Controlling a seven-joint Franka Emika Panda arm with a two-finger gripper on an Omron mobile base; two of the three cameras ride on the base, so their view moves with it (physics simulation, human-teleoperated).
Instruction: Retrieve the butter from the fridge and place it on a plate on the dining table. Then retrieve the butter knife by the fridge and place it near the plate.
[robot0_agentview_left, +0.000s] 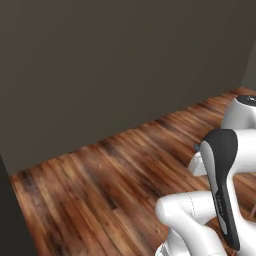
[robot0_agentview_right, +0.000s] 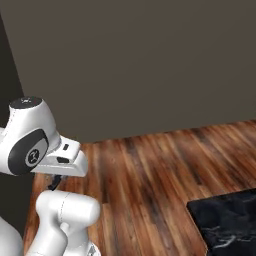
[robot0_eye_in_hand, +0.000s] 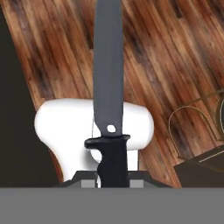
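Wall: plain dark grey surface spanning the 12 o'clock half of both base views.
Floor: reddish-brown wooden planks, running from 9 o'clock to 3 o'clock below the wall in the base views; also the backdrop of the hand view.
Arm: white links with dark joints, folded at 4 o'clock in the left base view and at 8 o'clock in the right base view.
Dining table: one corner of the black white-veined marble top, at 4 o'clock in the right base view.
Stool: thin gold frame curve with a dark seat, at 4 o'clock in the hand view, standing on the floor.
Butter knife: grey blade pointing to 12 o'clock in the hand view, a small hole near its base, black guard and black handle at 6 o'clock.
Gripper: fingers closed on the black handle of the butter knife, carrying it above the floor.
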